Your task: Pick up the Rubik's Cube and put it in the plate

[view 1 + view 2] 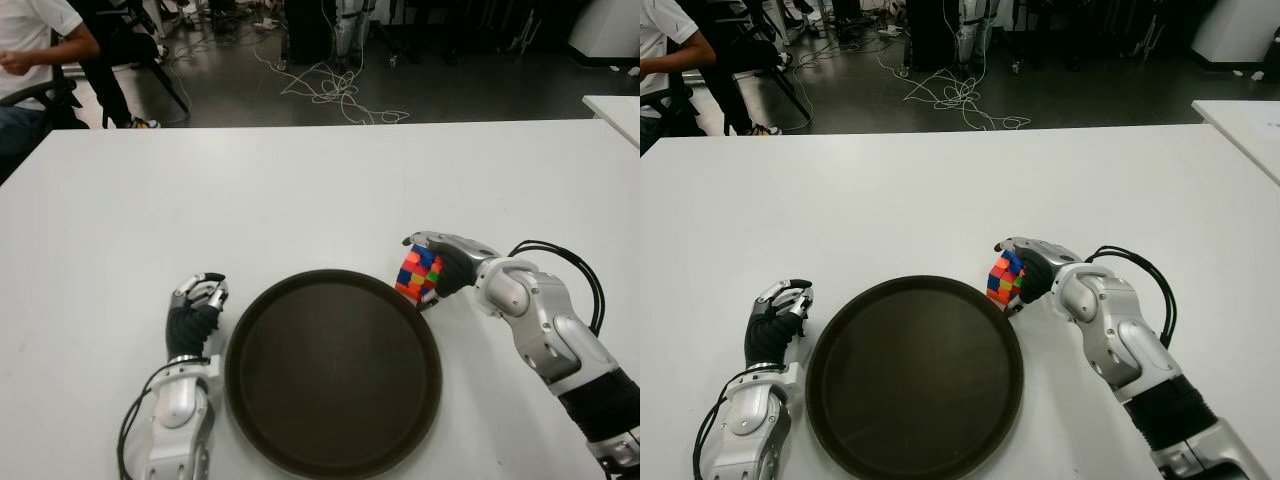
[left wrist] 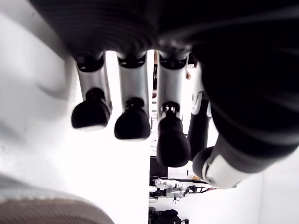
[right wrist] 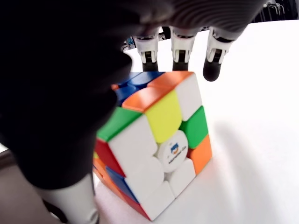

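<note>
Left eye view: white table [image 1: 300, 190]; right hand [image 1: 447, 264] fingers seemingly holding Rubik's Cube [image 1: 418, 273] beside plate [image 1: 262, 310]; left hand [image 1: 195, 305] curled, empty.

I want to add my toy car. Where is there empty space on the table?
The white table is bare beyond the plate. The plate's inside is bare too. It is crowded at the plate's right rim, where the right hand holds the Rubik's Cube. The left hand shows by its left rim.

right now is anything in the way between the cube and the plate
Nothing visible is. The right hand is closed around the cube just beside the plate, at its rim, and the plate's inside looks bare. The left hand sits on the plate's other side.
</note>
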